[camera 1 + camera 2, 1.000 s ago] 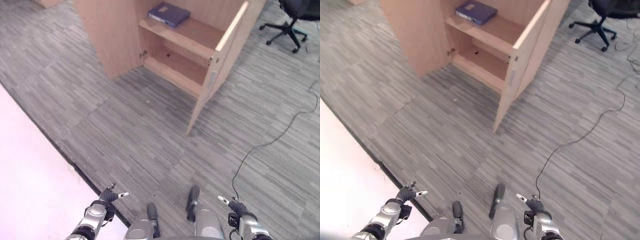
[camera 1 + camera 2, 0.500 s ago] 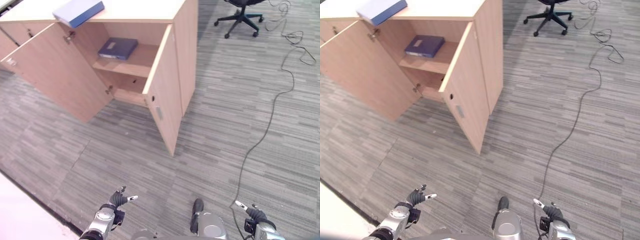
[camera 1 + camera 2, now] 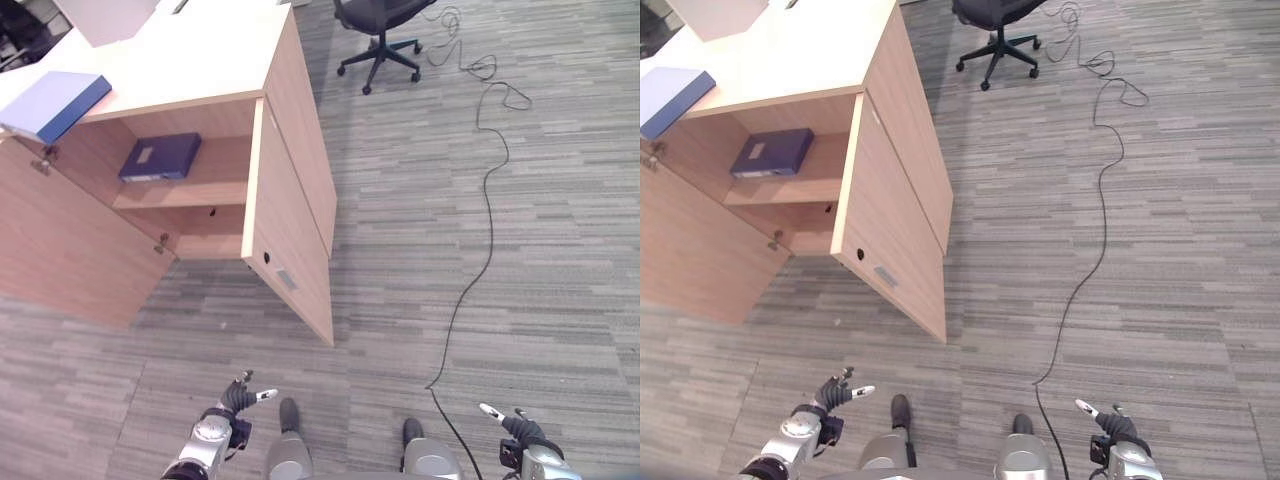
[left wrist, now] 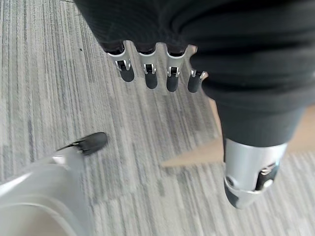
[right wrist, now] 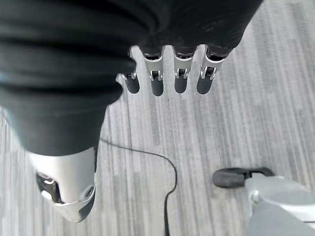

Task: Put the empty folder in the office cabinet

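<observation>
Flat blue folder (image 3: 160,157) on wooden cabinet (image 3: 296,170) shelf, striped grey carpet (image 3: 560,250).

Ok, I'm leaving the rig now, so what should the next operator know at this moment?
Left hand: open, holding nothing, low over the carpet.
Right hand: open, holding nothing, also low.
The office cabinet stands ahead to the left with both doors open.
A dark blue folder lies flat on the upper shelf inside.
A lighter blue folder lies on the cabinet top.
Done: one folder is in the cabinet.
Left: whether the doors need closing is unclear.
</observation>
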Available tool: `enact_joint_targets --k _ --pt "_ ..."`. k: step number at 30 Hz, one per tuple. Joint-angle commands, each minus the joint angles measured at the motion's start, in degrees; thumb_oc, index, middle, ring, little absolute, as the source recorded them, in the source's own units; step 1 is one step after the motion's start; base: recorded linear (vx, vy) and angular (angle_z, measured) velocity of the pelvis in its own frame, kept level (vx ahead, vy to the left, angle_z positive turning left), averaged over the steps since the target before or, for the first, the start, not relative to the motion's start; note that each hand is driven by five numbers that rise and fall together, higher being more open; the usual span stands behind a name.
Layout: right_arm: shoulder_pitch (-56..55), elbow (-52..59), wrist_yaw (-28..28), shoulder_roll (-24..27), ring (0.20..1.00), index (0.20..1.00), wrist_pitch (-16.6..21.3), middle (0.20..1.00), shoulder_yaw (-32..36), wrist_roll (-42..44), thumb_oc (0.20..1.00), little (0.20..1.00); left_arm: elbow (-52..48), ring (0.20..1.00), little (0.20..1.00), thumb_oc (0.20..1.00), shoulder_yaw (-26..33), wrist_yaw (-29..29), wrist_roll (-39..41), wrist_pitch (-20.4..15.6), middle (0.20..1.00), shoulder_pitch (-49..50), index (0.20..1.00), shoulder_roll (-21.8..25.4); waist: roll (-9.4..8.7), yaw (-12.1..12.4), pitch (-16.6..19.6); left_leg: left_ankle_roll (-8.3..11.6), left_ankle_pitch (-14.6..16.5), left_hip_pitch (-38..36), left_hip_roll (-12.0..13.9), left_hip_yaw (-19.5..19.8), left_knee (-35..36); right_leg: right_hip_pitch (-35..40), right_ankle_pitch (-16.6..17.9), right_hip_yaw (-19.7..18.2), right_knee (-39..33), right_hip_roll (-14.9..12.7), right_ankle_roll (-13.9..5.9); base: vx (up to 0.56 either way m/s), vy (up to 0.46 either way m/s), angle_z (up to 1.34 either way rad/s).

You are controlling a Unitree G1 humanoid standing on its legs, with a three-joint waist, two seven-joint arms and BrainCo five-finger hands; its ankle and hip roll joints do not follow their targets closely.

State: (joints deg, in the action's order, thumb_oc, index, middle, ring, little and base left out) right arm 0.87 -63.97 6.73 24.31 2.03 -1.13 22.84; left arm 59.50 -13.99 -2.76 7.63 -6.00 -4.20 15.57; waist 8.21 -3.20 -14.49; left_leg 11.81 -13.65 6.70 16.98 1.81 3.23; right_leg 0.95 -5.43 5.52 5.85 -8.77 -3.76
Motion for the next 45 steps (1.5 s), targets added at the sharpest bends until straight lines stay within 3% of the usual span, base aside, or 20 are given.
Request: enact_joint_targets --k 1,6,11,12,14,15,16,17,19,23,24,26,27,31,32,36,40,43,44,45 --pt "2.8 -0.7 -0.6 1.7 1.000 1.000 1.1 1.000 0.7 -1.8 1.000 1.000 -3.2 1.000 1.000 1.000 0.3 -1.1 1.2 -1.7 1.000 0.8 1.000 1.8 -0.53 2.3 -2.2 0.75 -0.5 1.2 5.4 2.3 0.3 -4.0 -7.4 -7.1 8.9 -1.6 -4.77 0.11 0.204 -0.44" --pt "3.5 -0.9 -1.2 1.0 1.000 1.000 1.2 1.000 0.1 -0.9 1.000 1.000 -3.1 1.000 1.000 1.000 -0.1 -0.9 0.8 -2.0 1.000 0.1 1.000 3.2 -1.45 2.8 -2.3 1.38 -1.2 3.2 8.0 5.9 0.6 -5.1 -12.1 -11.5 14.9 -1.4 -5.50 0.17 0.291 -0.04" --pt "2.6 -1.5 -2.1 -0.7 1.000 1.000 1.0 1.000 0.9 -0.2 1.000 1.000 -2.7 1.000 1.000 1.000 -1.1 0.0 -0.6 -1.8 1.000 -1.1 1.000 4.6 -3.48 2.3 -0.2 2.66 0.0 2.9 11.5 1.5 -1.1 -2.8 -12.6 -12.2 14.2 -5.3 -9.03 0.17 0.523 -0.12" --pt "1.5 -1.1 -2.6 -1.7 1.000 1.000 0.7 1.000 1.9 -0.1 1.000 1.000 -3.0 1.000 1.000 1.000 -2.5 0.9 -1.8 -1.8 1.000 -1.7 1.000 5.0 -4.97 2.1 0.9 3.19 1.5 3.8 10.5 0.7 -3.8 0.6 -7.7 -11.3 9.0 -8.9 -11.23 0.26 0.663 -0.11" --pt "0.5 -1.2 -2.7 -3.2 1.000 1.000 1.0 1.000 3.4 0.9 1.000 1.000 -3.2 1.000 1.000 1.000 -4.0 1.7 -2.4 -2.1 1.000 -2.8 1.000 5.7 -6.31 2.0 1.9 3.19 4.4 5.7 8.5 -0.9 -7.1 3.1 0.6 -9.9 3.7 -12.8 -11.24 0.20 0.544 0.34" --pt "0.8 -1.2 -2.6 -3.9 1.000 1.000 0.6 1.000 3.8 1.4 1.000 1.000 -3.9 1.000 1.000 1.000 -4.3 1.8 -2.4 -2.1 1.000 -3.3 1.000 5.8 -7.02 1.9 2.1 3.19 6.0 6.1 7.1 -1.7 -8.2 2.6 5.3 -9.4 1.9 -14.2 -11.24 0.07 0.309 0.34" --pt "0.8 -1.1 -2.6 -4.0 1.000 1.000 0.5 1.000 3.8 1.4 1.000 1.000 -4.0 1.000 1.000 1.000 -4.3 1.8 -2.3 -2.0 1.000 -3.3 1.000 5.8 -7.17 1.9 2.2 3.19 6.2 6.3 7.0 -1.7 -8.5 2.7 5.6 -9.3 1.3 -14.4 -11.24 0.02 0.282 0.09" --pt "1.5 -1.0 -2.6 -4.9 1.000 1.000 0.9 1.000 3.8 3.0 1.000 1.000 -3.7 1.000 1.000 1.000 -4.8 1.6 -2.6 -2.0 1.000 -4.1 1.000 6.5 -7.84 1.5 2.2 3.19 7.0 6.4 6.0 -2.4 -8.7 1.1 13.3 -9.6 0.5 -16.2 -11.24 -0.02 0.266 -0.07" --pt "3.1 -0.7 -2.4 -6.9 1.000 1.000 0.9 1.000 2.7 4.3 1.000 1.000 -4.3 1.000 1.000 1.000 -4.6 1.3 -2.4 -1.9 1.000 -4.8 1.000 7.4 -8.09 2.2 2.1 1.93 8.6 5.9 5.0 -5.9 -9.0 -2.6 18.0 -5.8 -0.4 -17.7 -11.24 -0.03 0.488 -0.36" --pt "4.2 0.4 -3.0 -8.6 1.000 1.000 1.5 1.000 -0.2 3.6 1.000 1.000 -5.3 1.000 1.000 1.000 -3.5 1.6 -1.9 -1.5 1.000 -4.7 1.000 8.3 -7.71 3.2 1.3 -2.90 11.2 2.5 -0.4 -11.6 -8.2 -4.4 6.4 1.3 5.5 -8.2 -9.34 0.00 0.595 -0.69" --pt "4.2 0.4 -3.0 -8.6 1.000 1.000 1.5 1.000 -0.2 3.6 1.000 1.000 -5.4 1.000 1.000 1.000 -3.4 1.6 -1.9 -1.5 1.000 -4.7 1.000 8.3 -7.72 3.3 1.3 -2.92 11.0 2.5 -0.4 -11.7 -8.0 -4.6 6.5 1.2 5.5 -8.2 -9.31 -0.03 0.419 -0.52" --pt "4.0 0.5 -3.0 -9.2 1.000 1.000 2.0 1.000 -1.5 4.0 1.000 1.000 -5.0 1.000 1.000 1.000 -1.3 1.6 -1.2 -0.7 1.000 -3.9 1.000 8.1 -7.73 4.0 0.6 -5.60 11.6 -0.9 -5.1 -14.8 -5.5 -4.7 -0.7 6.5 7.4 1.3 -6.32 0.01 0.557 -0.39" --pt "3.9 0.1 -2.9 -9.6 1.000 1.000 2.4 1.000 -1.6 4.9 1.000 1.000 -4.7 1.000 1.000 1.000 0.4 0.9 0.0 -0.4 1.000 -3.7 1.000 7.7 -8.34 3.9 0.0 -6.51 12.9 -2.9 -7.6 -16.3 -4.6 -7.3 -1.3 8.1 7.7 5.7 -5.33 0.08 0.502 -0.42" --pt "2.7 -0.4 -2.6 -9.5 1.000 1.000 2.0 1.000 -1.5 4.6 1.000 1.000 -4.8 1.000 1.000 1.000 0.7 1.0 -0.1 -0.4 1.000 -3.0 1.000 6.8 -8.72 4.2 0.2 -7.00 13.7 -4.5 -9.5 -16.8 -4.8 -4.7 -2.1 13.5 4.2 5.0 -3.09 0.06 0.106 -0.26" --pt "1.7 -1.6 -2.4 -7.7 1.000 1.000 2.0 1.000 -0.8 5.0 1.000 1.000 -4.9 1.000 1.000 1.000 0.7 1.0 0.4 -0.9 1.000 -1.8 1.000 4.9 -8.60 3.5 0.5 -7.27 15.4 -4.0 -11.0 -16.2 -8.3 -2.7 -2.0 7.5 0.7 6.6 -1.58 0.07 0.067 0.12" --pt "0.9 -1.3 -2.0 -6.0 1.000 1.000 2.2 1.000 -0.5 5.1 1.000 1.000 -6.0 1.000 1.000 1.000 0.2 1.0 1.5 -1.1 1.000 -1.7 1.000 3.6 -8.54 3.6 -0.5 -6.49 15.8 -0.6 -10.3 -15.4 -16.1 -1.6 -1.7 6.1 -0.5 5.8 -0.07 -0.02 0.016 0.15" --pt "1.8 -1.8 -1.7 -4.6 1.000 1.000 1.9 1.000 -0.5 5.3 1.000 1.000 -7.3 1.000 1.000 1.000 -0.4 0.8 1.8 -1.2 1.000 -1.4 1.000 3.2 -7.62 4.1 -1.5 -5.05 15.5 1.5 -11.2 -9.3 -20.2 -1.1 -2.6 4.5 0.1 6.4 0.76 0.01 0.059 -0.03" --pt "1.2 -2.0 -2.0 -3.6 1.000 1.000 1.4 1.000 0.6 4.9 1.000 1.000 -6.0 1.000 1.000 1.000 0.0 0.2 1.2 -1.1 1.000 -0.5 1.000 3.4 -7.22 3.4 0.4 -4.23 11.9 -0.3 -2.9 -4.4 -12.4 -0.8 -4.2 2.9 1.9 2.9 -1.38 0.17 0.346 -0.10" --pt "1.1 -2.0 -2.0 -3.6 1.000 1.000 1.4 1.000 0.6 4.9 1.000 1.000 -6.1 1.000 1.000 1.000 0.0 0.2 1.2 -1.1 1.000 -0.4 1.000 3.4 -7.25 3.4 0.4 -4.19 11.7 -0.5 -2.9 -4.4 -12.0 -0.8 -4.3 2.8 2.0 2.9 -1.35 0.26 0.723 0.02" --pt "1.1 -1.7 -2.4 -3.3 1.000 1.000 1.3 1.000 0.5 4.6 1.000 1.000 -5.8 1.000 1.000 1.000 0.6 -0.6 1.8 -1.5 1.000 -0.7 1.000 3.6 -5.20 3.5 0.5 -1.69 4.2 -1.3 4.2 -1.3 -2.8 -3.8 -7.2 0.1 9.9 0.9 -3.33 0.32 0.989 0.06"
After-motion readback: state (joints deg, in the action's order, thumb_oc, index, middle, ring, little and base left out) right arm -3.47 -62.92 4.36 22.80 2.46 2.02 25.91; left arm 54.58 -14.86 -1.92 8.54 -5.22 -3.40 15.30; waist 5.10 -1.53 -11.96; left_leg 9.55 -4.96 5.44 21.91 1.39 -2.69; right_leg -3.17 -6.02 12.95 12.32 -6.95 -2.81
